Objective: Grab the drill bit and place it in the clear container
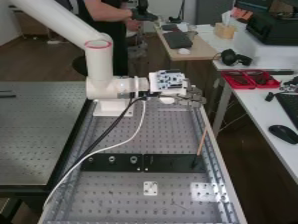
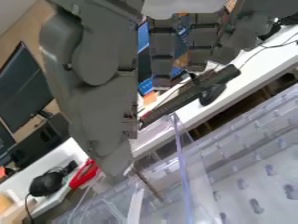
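Observation:
In the high view the hand [image 1: 193,96] is at the bench's far right, beyond a thin brown rod [image 1: 201,142] that leans upright at the right end of a dark strip. The frames do not settle whether this rod is the drill bit. A clear container [image 1: 204,192] sits by the hand on the far right of the bench. In the wrist view the hand [image 2: 100,90] hangs with its fingers fairly straight, a thin rod held at the tips. The brownish rod [image 2: 150,186] shows just past one fingertip, with clear plastic edges [image 2: 181,165] beside it.
The dark strip [image 1: 114,162] with round fittings crosses the perforated bench [image 1: 113,197]. A small white plate [image 1: 150,188] lies nearer. Cables [image 1: 126,139] loop down from the arm. On the right-hand desk are red trays [image 1: 249,79] and a mouse [image 1: 284,134].

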Controlling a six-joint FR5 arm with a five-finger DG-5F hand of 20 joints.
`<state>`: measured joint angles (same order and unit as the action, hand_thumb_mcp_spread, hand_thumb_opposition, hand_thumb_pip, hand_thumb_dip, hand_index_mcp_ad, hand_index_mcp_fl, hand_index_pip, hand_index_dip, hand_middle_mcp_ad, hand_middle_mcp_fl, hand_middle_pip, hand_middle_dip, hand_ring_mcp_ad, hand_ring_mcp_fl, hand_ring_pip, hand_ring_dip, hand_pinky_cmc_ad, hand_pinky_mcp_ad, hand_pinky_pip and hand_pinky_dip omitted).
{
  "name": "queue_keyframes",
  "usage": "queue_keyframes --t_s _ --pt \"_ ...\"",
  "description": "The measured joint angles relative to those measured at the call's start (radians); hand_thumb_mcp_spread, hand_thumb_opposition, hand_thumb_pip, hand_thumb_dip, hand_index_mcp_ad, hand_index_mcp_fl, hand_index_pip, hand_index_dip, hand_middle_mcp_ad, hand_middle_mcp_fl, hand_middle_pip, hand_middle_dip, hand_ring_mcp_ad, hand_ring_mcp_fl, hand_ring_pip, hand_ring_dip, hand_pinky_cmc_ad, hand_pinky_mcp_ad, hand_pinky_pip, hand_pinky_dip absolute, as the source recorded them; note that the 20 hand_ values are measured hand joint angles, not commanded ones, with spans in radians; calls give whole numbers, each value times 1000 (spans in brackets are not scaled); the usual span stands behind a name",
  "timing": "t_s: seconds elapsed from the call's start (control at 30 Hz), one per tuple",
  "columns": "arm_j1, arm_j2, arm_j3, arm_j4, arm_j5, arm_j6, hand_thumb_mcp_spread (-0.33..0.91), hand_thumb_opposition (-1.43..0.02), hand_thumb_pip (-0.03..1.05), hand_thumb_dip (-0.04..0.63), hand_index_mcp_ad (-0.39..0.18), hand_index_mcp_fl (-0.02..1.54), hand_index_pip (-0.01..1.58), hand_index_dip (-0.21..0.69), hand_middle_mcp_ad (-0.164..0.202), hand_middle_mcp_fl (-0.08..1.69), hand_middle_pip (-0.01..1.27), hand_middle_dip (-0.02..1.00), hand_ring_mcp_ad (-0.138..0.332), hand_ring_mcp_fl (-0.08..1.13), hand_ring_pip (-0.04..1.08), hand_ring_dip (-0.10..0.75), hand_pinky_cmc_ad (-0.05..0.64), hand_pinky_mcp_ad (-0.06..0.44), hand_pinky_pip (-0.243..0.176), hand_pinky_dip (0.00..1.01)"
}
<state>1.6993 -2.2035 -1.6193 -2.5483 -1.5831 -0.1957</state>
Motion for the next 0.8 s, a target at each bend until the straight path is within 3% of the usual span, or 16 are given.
queue_keyframes --t_s 0.03,0.07,0.17,0.37,0.63,0.8 --pt "-1 1 3 -10 -5 -1 545 -1011 539 239 -91 932 845 234 82 251 129 175 182 115 101 52 325 133 -101 182" --pt "-4 2 8 -22 -11 0 518 -963 595 241 -91 827 848 237 82 211 126 175 183 94 101 54 321 133 -101 182" --pt "-11 6 15 -43 -28 3 431 -899 607 241 -87 459 731 201 82 155 120 175 183 61 89 54 321 133 -101 185" --pt "-20 28 12 -59 -44 -2 365 -791 646 243 -54 141 531 202 86 56 120 175 182 9 87 54 293 134 -99 274" --pt "-25 116 -30 -35 -30 -63 333 -731 646 239 -52 80 468 239 84 31 124 176 180 10 72 54 297 134 -108 323" --pt "-33 214 -72 -29 -1 -153 316 -731 667 239 -52 86 435 265 84 21 124 188 185 7 72 54 298 134 -108 333"
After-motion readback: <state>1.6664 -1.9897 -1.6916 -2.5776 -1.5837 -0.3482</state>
